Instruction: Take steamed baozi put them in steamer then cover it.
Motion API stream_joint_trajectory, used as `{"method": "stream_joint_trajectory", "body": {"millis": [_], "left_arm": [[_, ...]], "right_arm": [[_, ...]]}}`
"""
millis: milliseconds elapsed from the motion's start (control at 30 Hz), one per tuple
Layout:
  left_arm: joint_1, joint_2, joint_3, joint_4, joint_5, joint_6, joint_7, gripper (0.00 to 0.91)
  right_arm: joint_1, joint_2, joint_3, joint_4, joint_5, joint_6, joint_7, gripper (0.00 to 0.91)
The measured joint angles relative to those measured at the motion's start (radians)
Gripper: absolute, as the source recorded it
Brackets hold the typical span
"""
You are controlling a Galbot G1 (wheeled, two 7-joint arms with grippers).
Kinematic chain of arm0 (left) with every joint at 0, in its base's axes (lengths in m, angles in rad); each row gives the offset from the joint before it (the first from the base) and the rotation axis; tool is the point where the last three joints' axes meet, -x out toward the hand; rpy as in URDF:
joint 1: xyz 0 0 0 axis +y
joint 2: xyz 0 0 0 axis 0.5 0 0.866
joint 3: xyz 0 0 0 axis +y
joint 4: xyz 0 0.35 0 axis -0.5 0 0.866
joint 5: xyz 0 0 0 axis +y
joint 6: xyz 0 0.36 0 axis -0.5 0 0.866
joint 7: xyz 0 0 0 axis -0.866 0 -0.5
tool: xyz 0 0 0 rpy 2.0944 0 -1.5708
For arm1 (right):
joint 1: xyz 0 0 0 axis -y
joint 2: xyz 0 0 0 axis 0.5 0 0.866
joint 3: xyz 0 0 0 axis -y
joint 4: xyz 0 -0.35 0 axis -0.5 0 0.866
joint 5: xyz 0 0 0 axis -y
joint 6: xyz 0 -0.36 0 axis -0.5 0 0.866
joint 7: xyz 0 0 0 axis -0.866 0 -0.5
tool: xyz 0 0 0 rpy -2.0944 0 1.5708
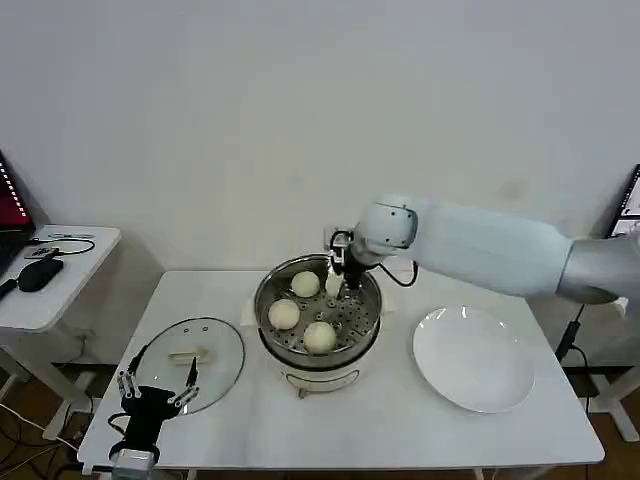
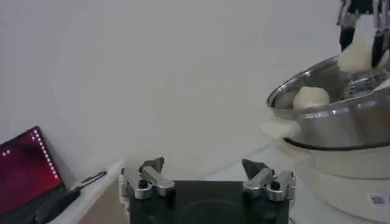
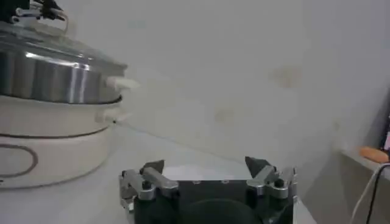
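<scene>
Bright even light, soft shadows, wrist views hazy

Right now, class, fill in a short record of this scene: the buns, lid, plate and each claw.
steamed baozi: three inside the steamer
fourth baozi: at the right claw, over the steamer's far side
glass lid: off, lying left of the steamer
plate: bare, right of the steamer
left claw: open, at the lid's near edge
</scene>
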Motion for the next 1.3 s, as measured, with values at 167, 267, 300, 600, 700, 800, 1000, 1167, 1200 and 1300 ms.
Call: {"method": "stream_joint_trajectory", "body": {"millis": [167,267,300,600,700,800,1000,1167,1200,1300], "left_arm": [[-0.004,0.002,-0.002,0.004,-0.002,0.001,0.0,0.907],[-0.004,0.003,-0.007,0.004,-0.004,0.001,0.001,0.907],[-0.004,0.004,-0.008,0.003,-0.005,0.001,0.001,0.907],[-0.001,0.004,-0.013,0.002,-0.007,0.001,0.001,0.907],[-0.001,0.003,-0.013,0.002,-0.007,0.001,0.001,0.907],[0.0,0.003,-0.013,0.002,-0.006,0.001,0.001,0.907],[-0.001,0.004,-0.015,-0.002,-0.011,0.004,0.001,0.907],[-0.005,0.006,-0.01,-0.004,-0.021,0.012,-0.001,0.907],[-0.006,0.006,-0.009,-0.003,-0.022,0.013,-0.001,0.907],[-0.006,0.006,-0.006,0.002,-0.024,0.013,0.001,0.907]], "right_arm": [[-0.025,0.026,-0.006,-0.024,-0.001,-0.008,0.004,0.625],[-0.038,0.037,-0.006,-0.037,-0.006,-0.011,0.004,0.625],[-0.042,0.04,-0.006,-0.04,-0.007,-0.012,0.005,0.625],[-0.067,0.045,-0.006,-0.055,-0.027,-0.016,0.002,0.907],[-0.071,0.044,-0.006,-0.056,-0.03,-0.013,0.0,0.907],[-0.076,0.041,-0.001,-0.054,-0.036,-0.012,0.0,0.907],[-0.072,0.025,0.013,-0.039,-0.052,-0.012,0.003,0.907],[-0.051,-0.014,0.035,0.002,-0.051,-0.016,0.021,0.907],[-0.049,-0.025,0.042,0.014,-0.049,-0.016,0.028,0.907],[-0.048,-0.069,0.066,0.062,-0.042,-0.015,0.065,0.907]]}}
